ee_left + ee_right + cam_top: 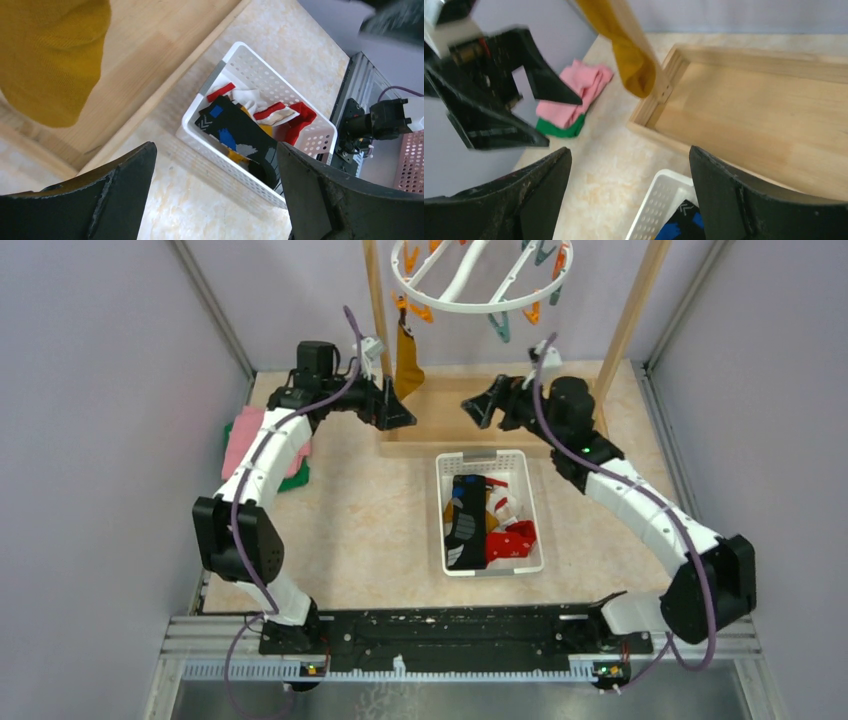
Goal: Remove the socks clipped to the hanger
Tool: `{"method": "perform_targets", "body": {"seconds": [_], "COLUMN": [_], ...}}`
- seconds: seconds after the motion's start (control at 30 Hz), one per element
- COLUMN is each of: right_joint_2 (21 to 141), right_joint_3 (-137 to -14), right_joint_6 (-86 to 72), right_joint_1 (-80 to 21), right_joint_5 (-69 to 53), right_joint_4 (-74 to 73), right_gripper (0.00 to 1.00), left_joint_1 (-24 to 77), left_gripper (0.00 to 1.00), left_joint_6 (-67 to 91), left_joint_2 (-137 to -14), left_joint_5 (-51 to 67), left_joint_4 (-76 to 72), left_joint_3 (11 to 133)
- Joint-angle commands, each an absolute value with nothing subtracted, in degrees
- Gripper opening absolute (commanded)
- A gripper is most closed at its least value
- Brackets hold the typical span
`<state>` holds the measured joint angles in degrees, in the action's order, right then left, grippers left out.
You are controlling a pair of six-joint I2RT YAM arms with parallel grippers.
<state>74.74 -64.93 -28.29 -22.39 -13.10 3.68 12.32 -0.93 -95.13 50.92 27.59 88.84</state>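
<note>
Mustard sock (407,360), last 1 clipped to hanger (460,309), hung upper centre; left gripper (404,417) gaped beside it; right gripper (473,409) also open.

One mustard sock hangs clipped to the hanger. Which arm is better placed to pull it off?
Left. The left gripper, open, sits right beside the mustard sock, which hangs at the left side of the hanger. The right gripper, also open, is farther off across the wooden frame.

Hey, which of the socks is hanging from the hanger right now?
The mustard yellow sock, dangling from an orange clip on the hanger's left side. The other socks lie in the white basket.
</note>
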Motion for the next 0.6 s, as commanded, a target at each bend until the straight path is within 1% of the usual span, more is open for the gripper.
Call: {"method": "perform_targets", "body": {"seconds": [0.0, 0.1, 0.2, 0.33, 0.47, 0.5, 0.57], "right_joint_2": [79.7, 86.6, 97.0, 107.2, 113.9, 115.5, 118.2], "right_joint_3": [-63.4, -63.9, -71.6, -81.8, -87.7, -90.5, -94.0], "right_joint_6": [-19.6, -18.8, -18.2, -14.8, -12.2, -11.7, -11.3], "right_joint_1": [-28.7, -30.5, -31.8, -33.8, -34.8, -34.9, -34.9], "right_joint_5": [-8.5, -10.3, -12.8, -8.3, -4.9, -3.5, -2.4], "right_joint_4": [19.6, 32.9, 38.7, 41.0, 45.1, 43.4, 42.2], "right_gripper": [0.87, 0.88, 0.94, 0.93, 0.82, 0.77, 0.6], "left_joint_1": [7.8, 4.9, 1.9, -1.4, -3.5, -3.9, -4.4], "left_gripper": [0.96, 0.96, 0.96, 0.96, 0.95, 0.95, 0.95], "left_joint_6": [-0.3, -0.5, -0.6, -2.1, -3.1, -3.3, -4.2], "left_joint_2": [-88.4, -86.6, -85.1, -83.7, -82.9, -82.7, -82.2], "left_joint_5": [50.4, 50.5, 51.5, 52.1, 53.6, 54.0, 54.5], "left_joint_4": [28.9, 31.1, 33.4, 36.1, 38.7, 39.2, 40.3], "left_joint_3": [89.8, 89.5, 89.3, 89.4, 89.0, 88.7, 88.2]}}
